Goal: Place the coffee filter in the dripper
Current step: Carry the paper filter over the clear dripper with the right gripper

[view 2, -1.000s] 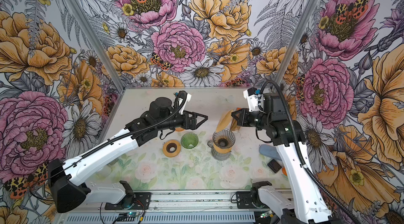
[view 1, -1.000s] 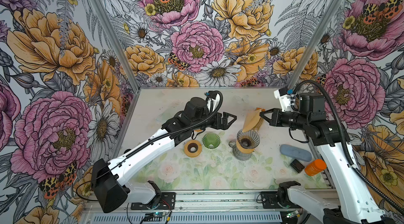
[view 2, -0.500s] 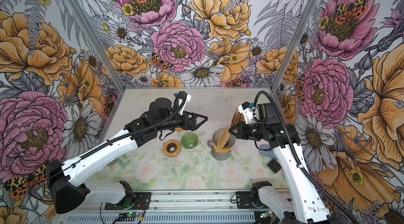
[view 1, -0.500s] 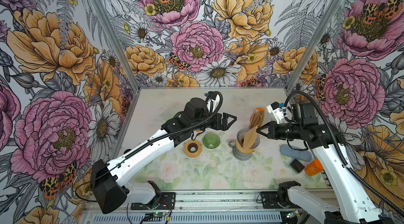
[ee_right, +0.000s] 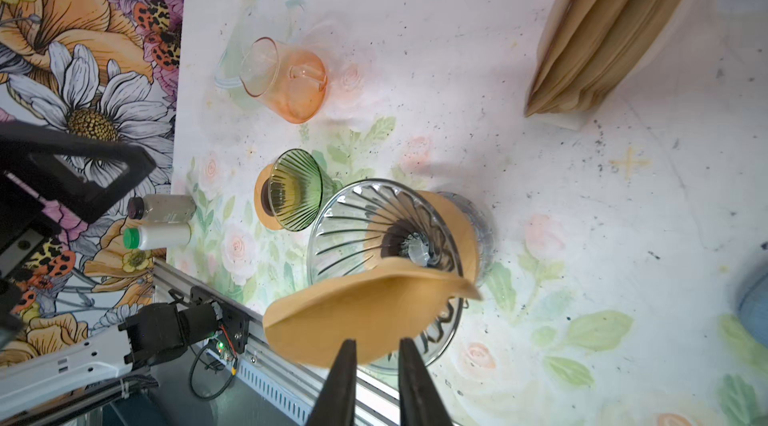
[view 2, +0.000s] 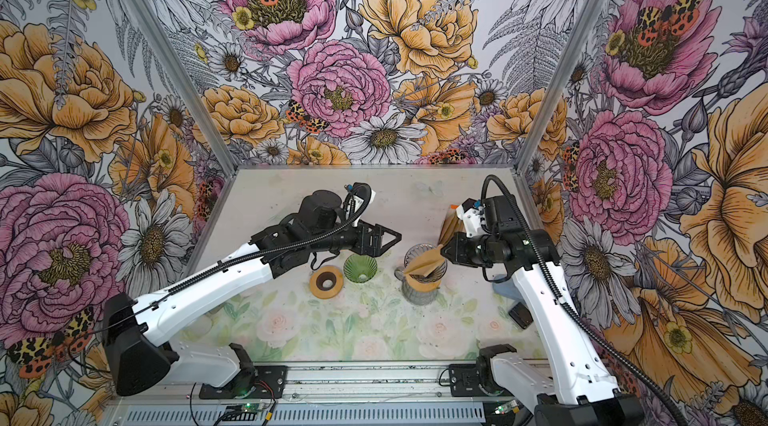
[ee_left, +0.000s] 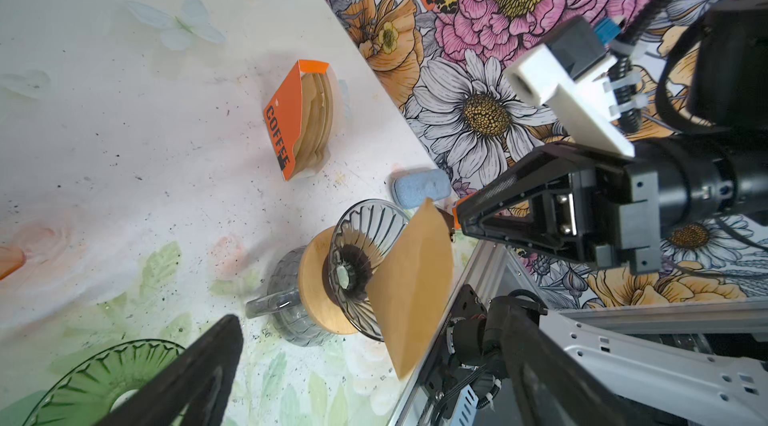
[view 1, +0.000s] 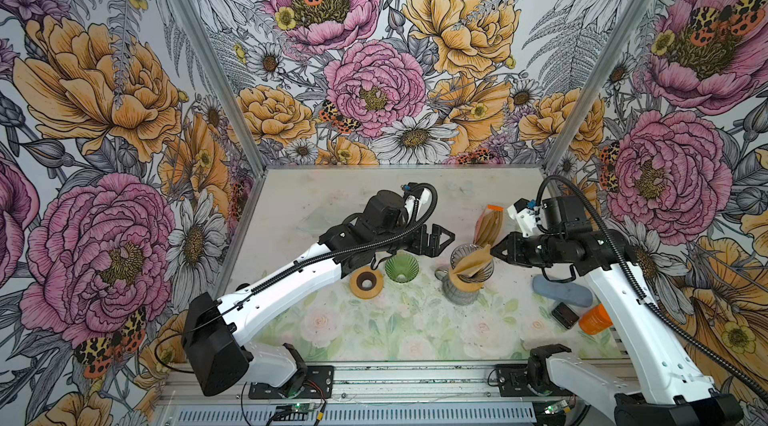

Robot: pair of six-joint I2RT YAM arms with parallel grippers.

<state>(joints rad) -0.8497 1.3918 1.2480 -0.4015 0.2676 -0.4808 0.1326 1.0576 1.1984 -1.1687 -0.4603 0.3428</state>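
Table [view 1: 332,203], pale with a faded floral print and dark specks, inside flowered walls.

Left arm [view 1: 291,278] reaches in from the near left. Left claw [view 1: 444,239] hangs above the table with its fingers wide apart, holding nothing. It sits high over the table, its tips past the green dripper [view 1: 401,268] and a little short of the clear one.

Right arm [view 1: 623,299] comes in from the right. Right claw [ee_right: 376,345] points at the clear dripper, tips just off its rim. The right wrist view shows a narrow gap between the fingers, so they are slightly apart and not clamped. The filter's edge lies right at the tips; cannot tell if either finger touches the paper.

Orange filter pack [ee_left: 286,124], marked COFFEE, lies behind the dripper with brown filters fanned out of it.

Blue pad [view 1: 561,291] is near the right edge, partly under the right arm.

Clear ribbed dripper [ee_right: 361,216] sits on a wooden collar [ee_left: 313,278] atop a glass mug [ee_left: 286,311], centre-right of the table.

Coffee filter [view 1: 471,263] is brown and folded flat. It leans in the clear dripper: lower part inside the cone, upper corner sticking out over the rim toward the right claw, not spread open.

Wooden ring [view 1: 365,282] lies just beside the green dripper.

Orange cup [view 1: 594,318] and a small black item [view 1: 564,315] are at the near right.
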